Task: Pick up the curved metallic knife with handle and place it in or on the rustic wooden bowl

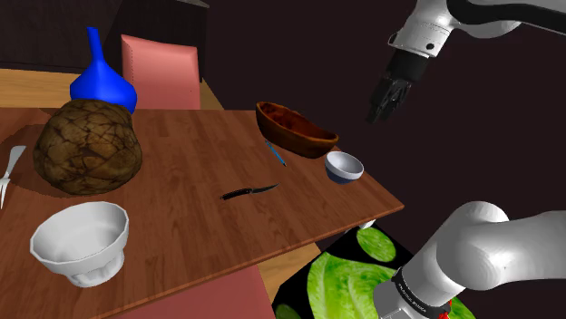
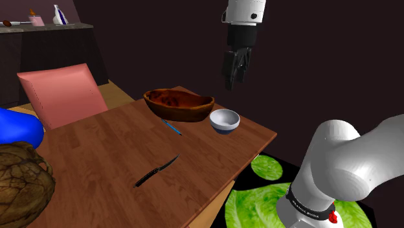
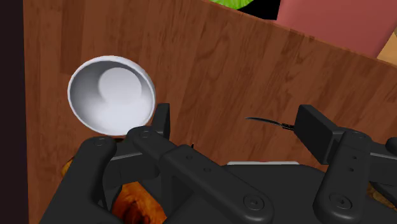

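The dark curved knife (image 1: pixel 249 192) (image 2: pixel 157 171) lies flat near the middle of the wooden table (image 1: pixel 190 168), well apart from the brown wooden bowl (image 1: pixel 299 137) (image 2: pixel 188 111) at the table's far corner. My gripper (image 1: pixel 377 112) (image 2: pixel 232 81) hangs high in the air over the table, near the wooden bowl and a small white bowl. In the wrist view its fingers (image 3: pixel 316 130) stand apart with nothing between them, and the knife's blade tip (image 3: pixel 266 120) shows on the table beside one finger.
A small white bowl (image 1: pixel 345 167) (image 2: pixel 224 120) (image 3: pixel 111 95) sits next to the wooden bowl, with a thin blue tool (image 1: pixel 276 152) (image 2: pixel 171 126) beside it. A large white bowl (image 1: pixel 80 241), a brown round object (image 1: pixel 88 147), a blue vase (image 1: pixel 102 83) and a pink chair (image 1: pixel 161 72) stand further off.
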Robot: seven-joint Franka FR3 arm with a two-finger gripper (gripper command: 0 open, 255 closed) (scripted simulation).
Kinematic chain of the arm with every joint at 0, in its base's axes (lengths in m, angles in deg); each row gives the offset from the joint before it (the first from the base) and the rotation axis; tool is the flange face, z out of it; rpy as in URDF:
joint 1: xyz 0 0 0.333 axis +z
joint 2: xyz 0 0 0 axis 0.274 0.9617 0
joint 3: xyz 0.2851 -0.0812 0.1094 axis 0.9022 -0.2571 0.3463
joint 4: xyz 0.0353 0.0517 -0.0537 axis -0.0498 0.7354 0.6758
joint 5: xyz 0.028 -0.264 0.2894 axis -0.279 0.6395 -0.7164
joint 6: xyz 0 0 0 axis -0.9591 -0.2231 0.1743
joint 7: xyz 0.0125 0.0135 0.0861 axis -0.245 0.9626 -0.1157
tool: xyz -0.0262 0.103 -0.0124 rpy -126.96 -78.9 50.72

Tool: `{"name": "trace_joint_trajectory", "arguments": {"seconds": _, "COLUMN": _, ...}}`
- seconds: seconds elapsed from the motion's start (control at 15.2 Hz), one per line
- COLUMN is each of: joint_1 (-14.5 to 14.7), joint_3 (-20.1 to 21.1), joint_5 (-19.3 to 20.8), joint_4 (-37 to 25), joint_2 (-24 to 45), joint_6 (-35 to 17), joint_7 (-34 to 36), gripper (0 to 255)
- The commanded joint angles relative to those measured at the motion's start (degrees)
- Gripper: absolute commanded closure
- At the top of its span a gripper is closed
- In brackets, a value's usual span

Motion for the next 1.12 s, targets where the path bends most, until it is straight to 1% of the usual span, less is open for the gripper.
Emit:
{"name": "trace_joint_trajectory", "arguments": {"seconds": 0.0, "joint_1": 0.00, "joint_3": 0.00, "joint_5": 0.00, "joint_4": 0.00, "joint_2": 0.00, "joint_6": 0.00, "joint_7": 0.00, "gripper": 0}}
{"name": "trace_joint_trajectory", "arguments": {"seconds": 0.46, "joint_1": 5.93, "joint_3": 0.08, "joint_5": 1.03, "joint_4": 2.84, "joint_2": 9.25, "joint_6": -12.69, "joint_7": -13.20, "gripper": 0}}
{"name": "trace_joint_trajectory", "arguments": {"seconds": 1.06, "joint_1": 12.80, "joint_3": 1.69, "joint_5": 1.69, "joint_4": 3.20, "joint_2": 22.62, "joint_6": -27.43, "joint_7": -28.99, "gripper": 0}}
